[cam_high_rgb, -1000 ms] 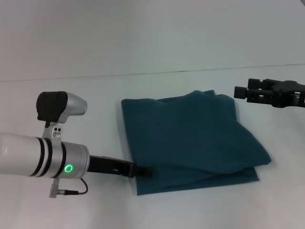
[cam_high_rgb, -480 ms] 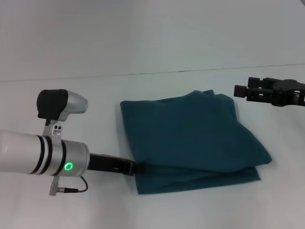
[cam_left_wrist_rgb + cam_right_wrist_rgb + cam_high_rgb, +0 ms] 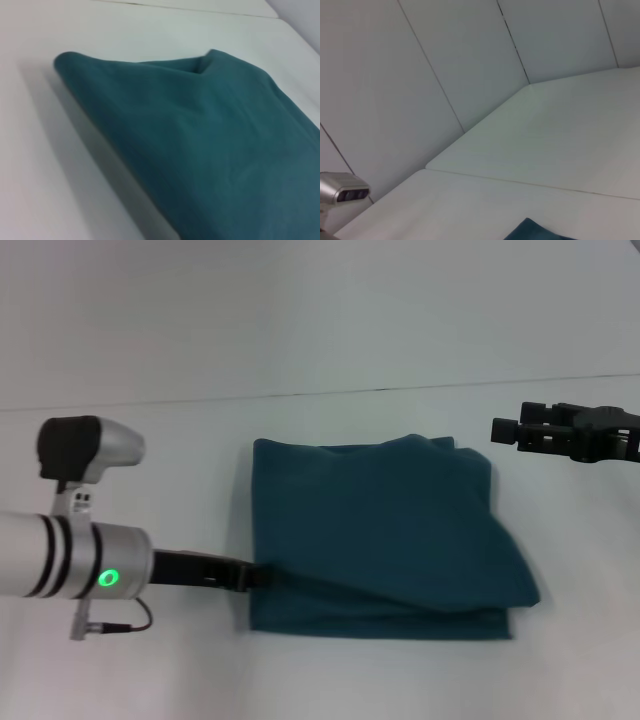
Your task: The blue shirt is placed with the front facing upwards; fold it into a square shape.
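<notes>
The blue shirt (image 3: 385,530) lies folded into a rough square on the white table, with no print showing. My left gripper (image 3: 256,575) is low at the shirt's near-left edge, shut on the cloth there. The left wrist view is about half filled by the folded shirt (image 3: 210,135) with a rounded fold along one side. Off the shirt's far right corner, my right gripper (image 3: 507,431) hangs above the table and touches nothing. Only a small corner of the shirt (image 3: 536,231) shows in the right wrist view.
The white table (image 3: 150,460) spreads around the shirt on all sides. A seam (image 3: 400,388) runs across it behind the shirt. My left arm's silver housing (image 3: 85,450) stands at the left.
My left gripper has pulled back to the left, dragging the shirt's near edge with it. The near part of the folded shirt has shifted left and squared up. The right arm has not moved.
</notes>
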Controlling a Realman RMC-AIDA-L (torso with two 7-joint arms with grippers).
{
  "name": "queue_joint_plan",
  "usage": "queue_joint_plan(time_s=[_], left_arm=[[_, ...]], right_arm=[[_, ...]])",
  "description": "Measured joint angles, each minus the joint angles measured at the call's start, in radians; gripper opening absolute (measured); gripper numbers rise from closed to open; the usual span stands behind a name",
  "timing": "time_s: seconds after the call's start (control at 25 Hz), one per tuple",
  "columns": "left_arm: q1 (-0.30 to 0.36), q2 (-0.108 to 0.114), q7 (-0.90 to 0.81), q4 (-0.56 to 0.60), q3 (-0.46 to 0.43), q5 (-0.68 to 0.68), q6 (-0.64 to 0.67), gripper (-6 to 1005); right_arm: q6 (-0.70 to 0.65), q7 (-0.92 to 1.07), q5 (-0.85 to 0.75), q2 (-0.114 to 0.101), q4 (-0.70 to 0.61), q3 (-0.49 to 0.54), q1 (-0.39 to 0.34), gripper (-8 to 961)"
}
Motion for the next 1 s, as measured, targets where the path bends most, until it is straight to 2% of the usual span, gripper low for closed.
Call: queue_joint_plan(time_s=[0.24,0.4,0.8,1.0], left_arm=[[0.048,0.002,0.002,0.052,-0.058,0.033,0.033,70],[0.072,0.000,0.003,0.073,-0.065,0.034,0.056,70],[0.081,-0.006,0.025,0.080,-0.068,0.033,0.128,67],[0.080,-0.003,0.015,0.105,-0.100,0.038,0.180,68]], right_arm=[[0.000,0.001,0.000,0.000,0.000,0.000,0.000,919],[0.000,0.001,0.000,0.000,0.000,0.000,0.003,919],[-0.001,0.000,0.000,0.000,0.000,0.000,0.003,918],[-0.001,-0.003,0.001,0.000,0.000,0.000,0.001,918]])
